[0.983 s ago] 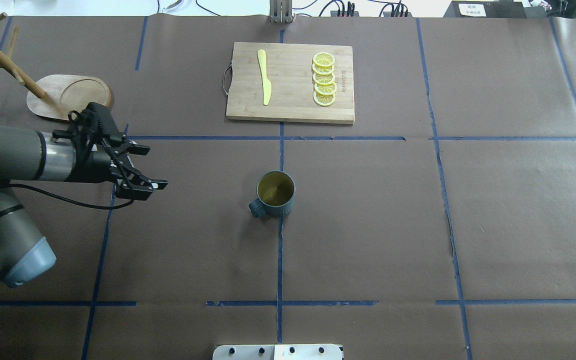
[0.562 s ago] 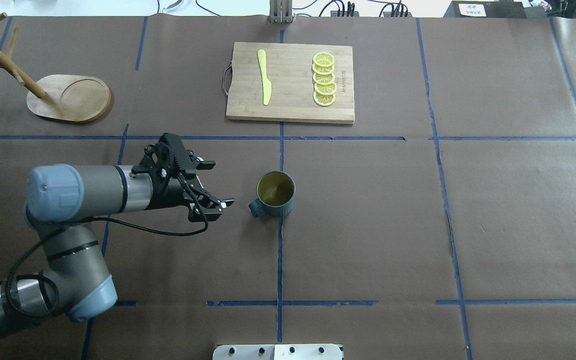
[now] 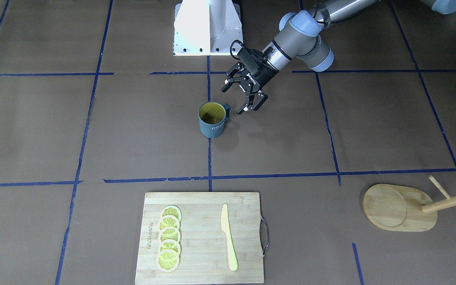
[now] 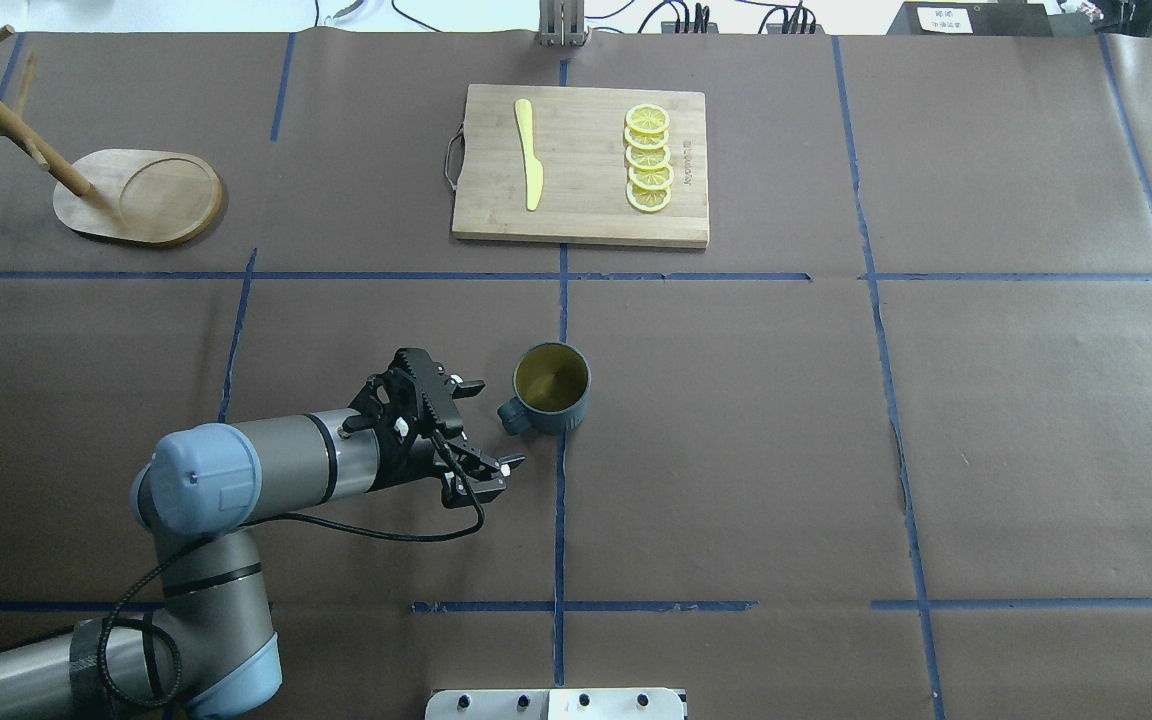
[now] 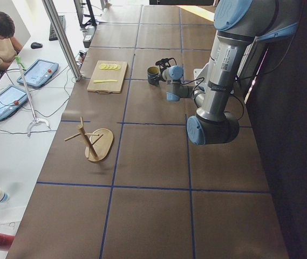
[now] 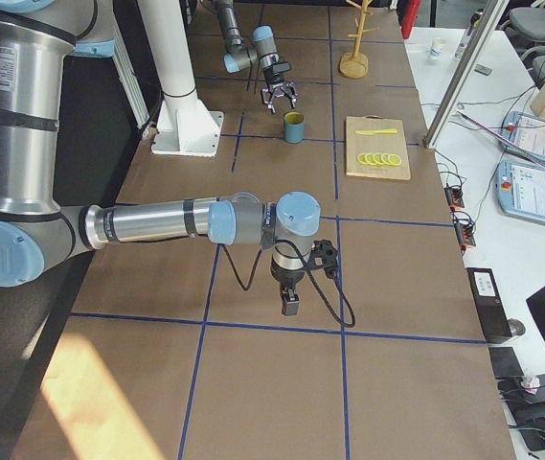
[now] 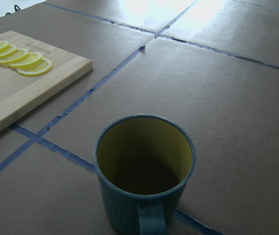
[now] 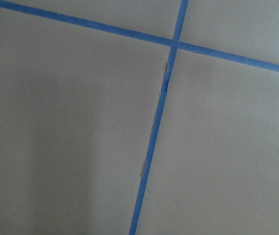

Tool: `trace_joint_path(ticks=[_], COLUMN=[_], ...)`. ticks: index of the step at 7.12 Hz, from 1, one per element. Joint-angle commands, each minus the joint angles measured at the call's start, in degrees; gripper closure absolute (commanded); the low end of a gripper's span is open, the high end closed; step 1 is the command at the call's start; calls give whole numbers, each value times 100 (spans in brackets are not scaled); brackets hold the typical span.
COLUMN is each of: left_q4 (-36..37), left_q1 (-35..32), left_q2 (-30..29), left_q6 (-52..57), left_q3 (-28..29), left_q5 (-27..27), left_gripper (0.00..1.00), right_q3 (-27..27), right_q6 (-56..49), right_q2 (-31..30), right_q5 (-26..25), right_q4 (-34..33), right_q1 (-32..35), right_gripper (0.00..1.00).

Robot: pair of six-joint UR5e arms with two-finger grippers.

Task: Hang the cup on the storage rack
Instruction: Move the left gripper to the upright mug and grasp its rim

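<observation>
The cup (image 4: pixel 552 388) stands upright at mid table, dark blue-grey with a yellow-green inside, its handle turned toward my left arm. It also shows in the front view (image 3: pixel 212 120) and fills the left wrist view (image 7: pixel 144 171), handle nearest the camera. My left gripper (image 4: pixel 499 423) is open and empty, just short of the handle and not touching it; the front view (image 3: pixel 234 101) shows its jaws spread. The storage rack (image 4: pixel 141 195) stands far left at the back, its post and pegs leaning out of frame. My right gripper (image 6: pixel 291 305) points down at bare table; I cannot tell its state.
A bamboo cutting board (image 4: pixel 581 165) with a yellow knife (image 4: pixel 530 155) and several lemon slices (image 4: pixel 648 158) lies at the back centre. The white robot base plate (image 4: pixel 556 703) sits at the near edge. Blue tape lines cross the brown table cover.
My left arm has swung from beside the rack's base to the right and nearer the robot, ending next to the cup's handle. The gripper has stayed open. The cup has not moved.
</observation>
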Motion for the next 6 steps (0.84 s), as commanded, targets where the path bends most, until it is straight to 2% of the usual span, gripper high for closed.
trace_joint_path(ticks=[1, 3, 6], left_q4=[8, -1, 16], left_q1=[226, 244, 288], left_q2=[-219, -316, -431], left_q6=[-8, -17, -17], left_q3=[288, 561, 667], left_q5=[503, 522, 522], left_gripper=[0, 3, 6], right_q3=[-9, -10, -10], right_q6=[-9, -9, -9], right_q2=[0, 0, 9], right_q5=[-10, -10, -1], right_q4=[0, 0, 0], right_q1=[0, 0, 0], right_gripper=[0, 0, 0])
